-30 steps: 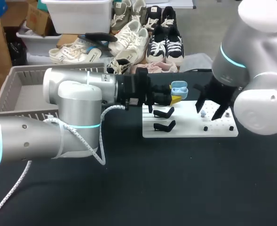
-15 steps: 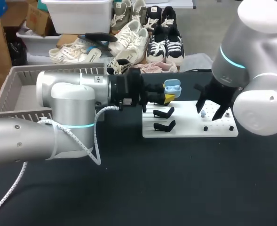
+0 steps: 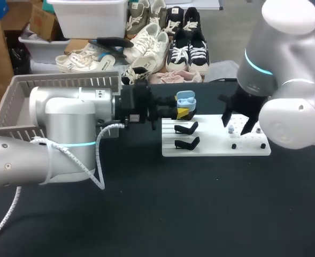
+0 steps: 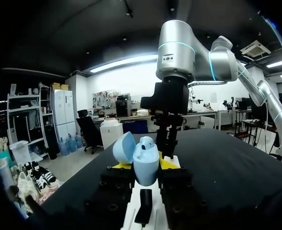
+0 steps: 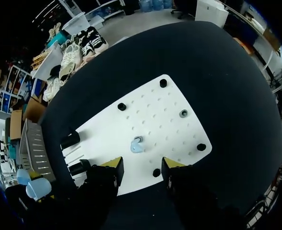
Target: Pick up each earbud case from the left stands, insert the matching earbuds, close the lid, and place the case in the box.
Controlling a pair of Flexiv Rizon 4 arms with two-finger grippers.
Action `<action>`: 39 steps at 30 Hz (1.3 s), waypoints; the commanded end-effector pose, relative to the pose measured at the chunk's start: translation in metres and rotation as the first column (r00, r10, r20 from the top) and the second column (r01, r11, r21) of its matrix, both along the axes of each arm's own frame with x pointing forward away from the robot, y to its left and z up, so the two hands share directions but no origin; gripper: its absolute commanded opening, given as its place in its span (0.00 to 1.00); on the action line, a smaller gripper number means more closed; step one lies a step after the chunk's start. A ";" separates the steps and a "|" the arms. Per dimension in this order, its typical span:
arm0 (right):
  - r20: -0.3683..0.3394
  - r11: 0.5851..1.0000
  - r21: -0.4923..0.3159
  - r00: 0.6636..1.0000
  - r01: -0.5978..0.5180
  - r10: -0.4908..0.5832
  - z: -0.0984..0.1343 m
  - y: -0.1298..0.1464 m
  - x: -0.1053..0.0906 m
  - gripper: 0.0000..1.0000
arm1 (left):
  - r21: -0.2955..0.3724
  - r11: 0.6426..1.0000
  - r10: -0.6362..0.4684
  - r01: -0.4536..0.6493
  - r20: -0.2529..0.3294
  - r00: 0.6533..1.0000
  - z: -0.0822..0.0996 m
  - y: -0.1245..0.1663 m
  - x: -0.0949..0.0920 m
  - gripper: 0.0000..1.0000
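My left gripper (image 3: 182, 112) is shut on a light blue earbud case (image 3: 185, 100), held above the far left end of the white board (image 3: 216, 145). The left wrist view shows the case (image 4: 146, 162) upright between the yellow tips, its lid (image 4: 123, 147) open and one earbud (image 4: 147, 142) seated inside. A loose blue earbud (image 3: 230, 129) lies on the board. My right gripper (image 3: 237, 123) hangs open just above it. From the right wrist, the earbud (image 5: 137, 145) lies just ahead of the open gripper (image 5: 141, 165), apart from both tips.
Three black stands (image 3: 186, 128) (image 3: 187, 143) sit at the board's left end, and small black pegs (image 3: 233, 145) dot its right part. A grey basket (image 3: 18, 101) stands at the far left. Dark tabletop stretches in front of the board.
My left arm has drawn back to the left with the open case in its grip. The right gripper has stayed over the earbud, shifting only slightly.
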State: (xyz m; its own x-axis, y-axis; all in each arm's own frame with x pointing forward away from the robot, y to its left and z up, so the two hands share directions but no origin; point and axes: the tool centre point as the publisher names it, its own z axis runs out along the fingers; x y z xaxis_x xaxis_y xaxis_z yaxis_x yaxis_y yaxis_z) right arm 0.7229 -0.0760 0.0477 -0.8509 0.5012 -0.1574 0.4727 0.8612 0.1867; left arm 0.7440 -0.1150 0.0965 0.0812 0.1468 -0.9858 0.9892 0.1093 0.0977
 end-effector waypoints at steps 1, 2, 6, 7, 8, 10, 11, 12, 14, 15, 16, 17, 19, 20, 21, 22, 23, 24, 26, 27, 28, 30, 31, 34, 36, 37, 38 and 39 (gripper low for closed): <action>-0.005 1.000 -0.001 1.000 -0.007 0.007 -0.004 0.004 0.007 0.49 | -0.003 1.000 0.004 -0.004 0.002 1.000 0.000 0.001 -0.002 0.00; -0.006 1.000 -0.002 1.000 -0.009 0.009 -0.005 0.005 0.008 0.49 | -0.003 1.000 0.004 -0.004 0.002 1.000 0.000 0.001 -0.002 0.00; -0.016 0.999 -0.044 1.000 -0.015 0.014 -0.007 0.008 0.011 0.49 | -0.003 1.000 0.004 -0.004 0.002 1.000 0.000 0.001 -0.002 0.00; -0.016 0.999 -0.044 1.000 -0.016 0.015 -0.008 0.009 0.012 0.49 | -0.003 1.000 0.004 -0.004 0.002 1.000 0.000 0.001 -0.002 0.00; -0.016 0.999 -0.045 1.000 -0.017 0.016 -0.008 0.009 0.012 0.49 | -0.003 1.000 0.004 -0.004 0.002 1.000 0.000 0.001 -0.002 0.00; -0.017 0.999 -0.044 1.000 -0.018 0.018 -0.011 0.010 0.013 0.49 | -0.003 1.000 0.004 -0.004 0.002 1.000 0.000 0.001 -0.002 0.00; -0.017 0.999 -0.043 1.000 -0.019 0.018 -0.011 0.010 0.014 0.49 | -0.003 1.000 0.004 -0.004 0.002 1.000 0.000 0.001 -0.002 0.00; -0.017 0.999 -0.043 1.000 -0.019 0.019 -0.012 0.010 0.014 0.50 | -0.003 1.000 0.004 -0.004 0.002 1.000 0.000 0.001 -0.002 0.00; -0.017 0.999 -0.041 1.000 -0.019 0.018 -0.014 0.010 0.015 0.49 | -0.003 1.000 0.004 -0.004 0.002 1.000 0.000 0.001 -0.002 0.00; -0.018 0.999 -0.040 1.000 -0.017 0.017 -0.015 0.010 0.015 0.50 | -0.003 1.000 0.004 -0.004 0.002 1.000 0.000 0.001 -0.002 0.00; -0.019 0.999 -0.038 1.000 -0.015 0.014 -0.016 0.010 0.015 0.50 | -0.003 1.000 0.004 -0.004 0.002 1.000 0.000 0.001 -0.002 0.00; -0.020 0.999 -0.036 1.000 -0.013 0.012 -0.017 0.010 0.015 0.50 | -0.003 1.000 0.004 -0.004 0.002 1.000 0.000 0.001 -0.002 0.00; -0.022 1.000 -0.030 1.000 -0.007 0.006 -0.018 0.010 0.015 0.49 | -0.003 1.000 0.004 -0.004 0.002 1.000 0.000 0.001 -0.002 0.00; -0.022 1.000 -0.028 1.000 -0.005 0.005 -0.019 0.009 0.015 0.49 | -0.003 1.000 0.004 -0.004 0.002 1.000 0.000 0.001 -0.002 0.00; -0.021 1.000 -0.028 1.000 -0.005 0.004 -0.019 0.009 0.015 0.49 | -0.003 1.000 0.004 -0.004 0.002 1.000 0.000 0.001 -0.002 0.00; -0.021 1.000 -0.029 1.000 -0.004 0.004 -0.019 0.009 0.015 0.49 | -0.003 1.000 0.004 -0.004 0.002 1.000 0.000 0.001 -0.002 0.00; -0.020 1.000 -0.029 1.000 -0.005 0.004 -0.019 0.009 0.015 0.50 | -0.003 1.000 0.004 -0.004 0.002 1.000 0.000 0.001 -0.002 0.00; -0.020 0.999 -0.031 1.000 -0.006 0.005 -0.019 0.009 0.015 0.50 | -0.003 1.000 0.004 -0.004 0.002 1.000 0.000 0.001 -0.002 0.00; -0.021 0.999 -0.034 1.000 -0.006 0.005 -0.019 0.009 0.015 0.50 | -0.003 1.000 0.004 -0.004 0.002 1.000 0.000 0.001 -0.002 0.00; -0.021 0.999 -0.035 1.000 -0.005 0.004 -0.019 0.009 0.015 0.50 | -0.003 1.000 0.004 -0.004 0.002 1.000 0.000 0.001 -0.002 0.00; -0.021 0.999 -0.035 1.000 -0.005 0.004 -0.019 0.009 0.015 0.49 | -0.003 1.000 0.004 -0.004 0.002 1.000 0.000 0.001 -0.002 0.00; -0.021 0.999 -0.034 1.000 -0.004 0.003 -0.019 0.009 0.015 0.49 | -0.003 1.000 0.004 -0.004 0.002 1.000 0.000 0.001 -0.002 0.00; -0.021 0.999 -0.034 1.000 -0.003 0.003 -0.019 0.009 0.015 0.48 | -0.003 1.000 0.004 -0.004 0.002 1.000 0.000 0.001 -0.002 0.00; -0.021 0.999 -0.033 1.000 -0.001 0.000 -0.020 0.009 0.015 0.47 | -0.003 1.000 0.004 -0.004 0.002 1.000 0.000 0.001 -0.002 0.00; -0.021 0.999 -0.033 1.000 0.000 -0.001 -0.020 0.008 0.015 0.46 | -0.003 1.000 0.004 -0.004 0.002 1.000 0.000 0.001 -0.002 0.00; -0.021 0.999 -0.034 1.000 0.000 -0.001 -0.020 0.008 0.015 0.46 | -0.003 1.000 0.004 -0.004 0.002 1.000 0.000 0.001 -0.002 0.00; -0.022 0.999 -0.033 1.000 0.000 -0.001 -0.021 0.008 0.015 0.45 | -0.003 1.000 0.004 -0.004 0.002 1.000 0.000 0.001 -0.002 0.00; -0.024 0.999 -0.033 1.000 0.001 -0.001 -0.022 0.008 0.015 0.44 | -0.003 1.000 0.004 -0.004 0.002 1.000 0.000 0.001 -0.002 0.00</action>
State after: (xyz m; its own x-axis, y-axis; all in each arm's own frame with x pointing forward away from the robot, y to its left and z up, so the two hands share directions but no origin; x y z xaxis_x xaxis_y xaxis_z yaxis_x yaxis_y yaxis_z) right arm 0.7377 -0.0681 0.0274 -0.8545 0.4962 -0.1541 0.4764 0.8666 0.1484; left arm 0.7433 -0.1148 0.0966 0.0814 0.1469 -0.9858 0.9890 0.1105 0.0982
